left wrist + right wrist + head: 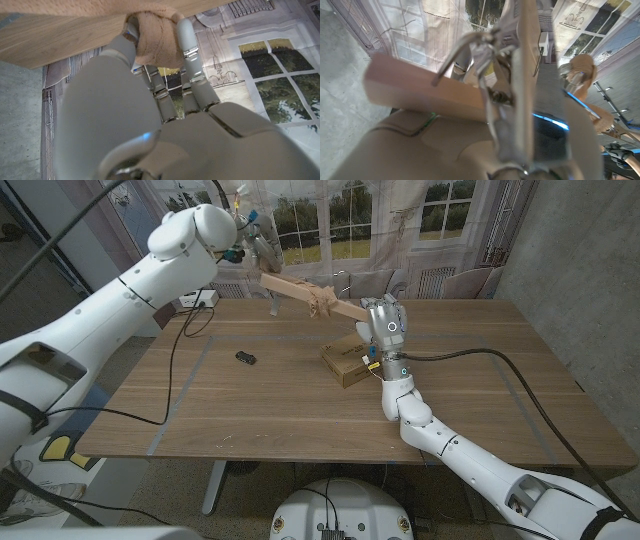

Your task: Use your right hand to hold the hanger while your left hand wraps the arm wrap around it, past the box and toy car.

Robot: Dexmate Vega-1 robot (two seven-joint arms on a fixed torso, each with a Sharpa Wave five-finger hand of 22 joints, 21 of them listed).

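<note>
Hanger [300,290], a light wooden bar, is hanging in the air above the far half of the brown wooden table [300,400], carried between both robot hands. Its long axis is running roughly level across the head view, from the upper left down slightly to the right, one end pointing toward the left robot hand [262,248] and the other toward the right robot hand [385,325].

Right robot hand is standing upright over the table with its fingers closed around the right end of the hanger; in the right wrist view the wooden bar [430,92] is crossing the palm and the hand's metal fingers are sticking up beside the bar.

Left robot hand is raised high at the hanger's left end. In the left wrist view its fingers [192,65] are curling around a bunched piece of beige knitted arm wrap [157,42]. In the head view a lump of the same beige fabric [322,300] is sitting around the bar near its middle.

Flat cardboard box [350,362] is lying on the table just below the right robot hand. Small dark toy car [246,358] is sitting on the table to the left of the box, well apart from it.
</note>
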